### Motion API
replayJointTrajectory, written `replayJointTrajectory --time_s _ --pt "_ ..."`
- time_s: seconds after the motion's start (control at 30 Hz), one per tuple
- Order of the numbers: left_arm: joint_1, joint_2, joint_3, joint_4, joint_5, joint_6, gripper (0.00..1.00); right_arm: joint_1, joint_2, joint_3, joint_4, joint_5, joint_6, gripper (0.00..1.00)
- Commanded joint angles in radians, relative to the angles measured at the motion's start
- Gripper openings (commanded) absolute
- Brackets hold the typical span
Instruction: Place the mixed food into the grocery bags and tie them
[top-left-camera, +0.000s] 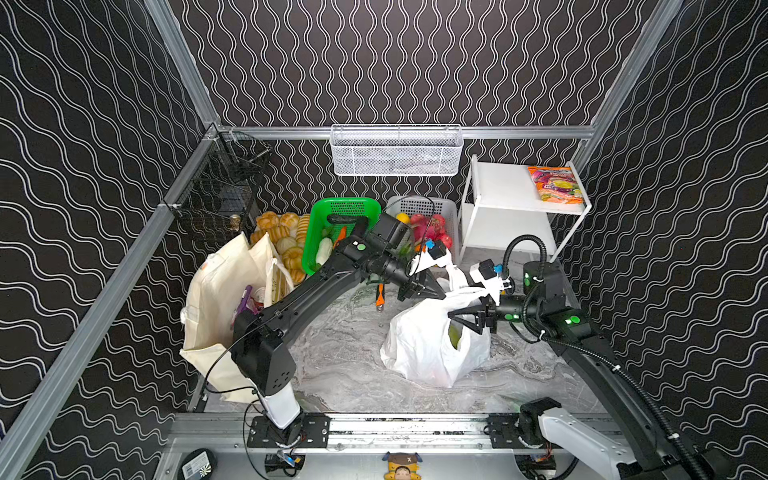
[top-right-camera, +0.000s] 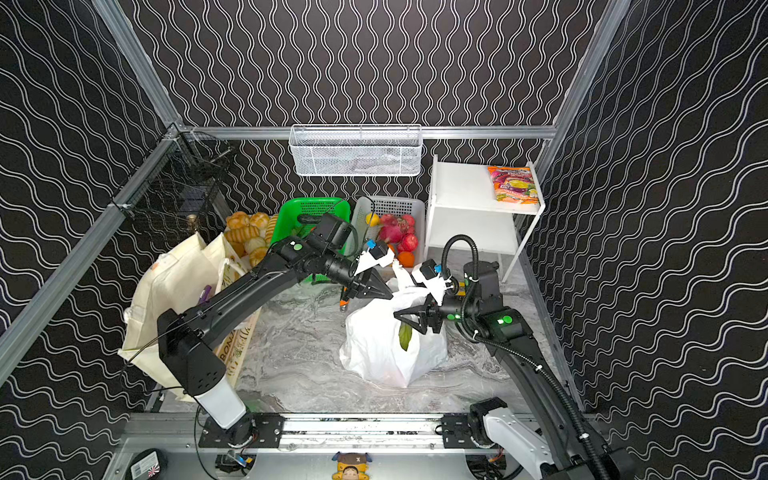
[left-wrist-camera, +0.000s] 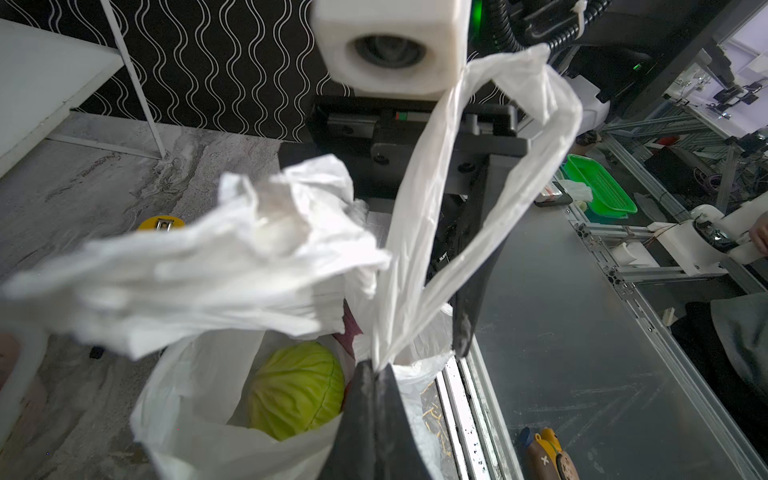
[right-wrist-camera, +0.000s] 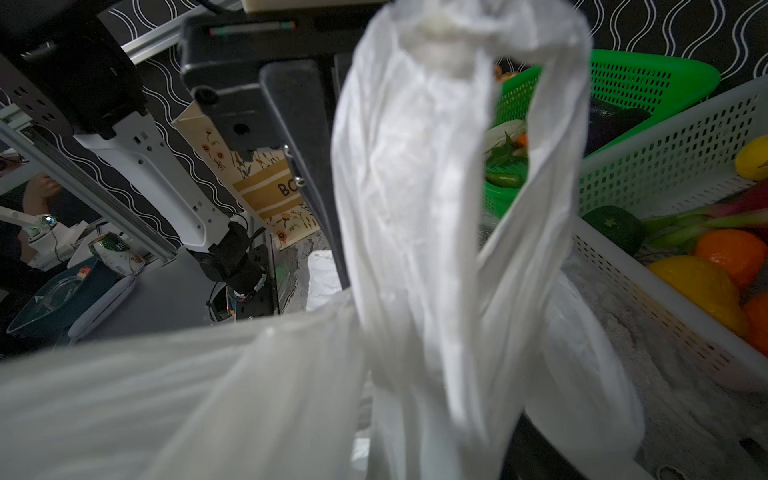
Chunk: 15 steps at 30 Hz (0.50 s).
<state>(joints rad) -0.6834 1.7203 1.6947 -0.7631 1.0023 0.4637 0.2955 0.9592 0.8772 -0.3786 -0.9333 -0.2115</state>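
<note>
Thin white plastic is the stuff in hand here: the carrier bag (top-left-camera: 424, 349) sits slumped on the marble table (top-left-camera: 340, 374) towards the front, its mouth gaping and a green cabbage (left-wrist-camera: 297, 388) showing inside. The film looks light, limp and slippery, so the body of the bag gives nothing to grip against. I judge the gathered handles the only sound places to take hold, low down near the mouth where the strip bunches thick.

Just above the bag the right gripper (top-left-camera: 459, 319) hangs over the opening with its jaws spread apart, clamped on nothing. In the right wrist view a loop of white film (right-wrist-camera: 399, 208) hangs loose between them; which of the bag's handles it is I cannot tell. A little farther back the left gripper (left-wrist-camera: 376, 370), reaching across the middle, has its jaws pressed together on the base of one loop handle (left-wrist-camera: 415, 232), which stands up from the pinch.

Tying will likely call for both loops drawn taut and crossed. Pulled too hard the film may stretch or tear; held too loosely it may slip free.

Off to the left stands the canvas tote (top-left-camera: 216, 299), a purple packet (top-left-camera: 244, 303) visible in its mouth. Farthest back, against the wall, are a green basket (top-left-camera: 345, 208) and a white basket (top-left-camera: 444, 208) of toy produce
</note>
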Motion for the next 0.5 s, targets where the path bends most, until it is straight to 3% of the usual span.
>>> replayJointTrajectory --time_s 0.0,0.2,0.4,0.47 --pt "0.001 0.000 0.001 0.023 0.028 -0.028 0.00 0.001 -0.008 -0.025 0.118 -0.020 0.074 0.72" --pt "0.002 0.007 0.009 -0.001 0.020 -0.018 0.00 0.001 -0.023 -0.052 0.208 -0.024 0.147 0.61" --pt "0.002 0.024 0.034 -0.027 0.022 -0.019 0.00 0.001 -0.008 -0.046 0.229 -0.035 0.174 0.58" --pt "0.002 0.024 0.033 -0.017 0.030 -0.030 0.00 0.001 -0.004 -0.047 0.244 -0.032 0.193 0.52"
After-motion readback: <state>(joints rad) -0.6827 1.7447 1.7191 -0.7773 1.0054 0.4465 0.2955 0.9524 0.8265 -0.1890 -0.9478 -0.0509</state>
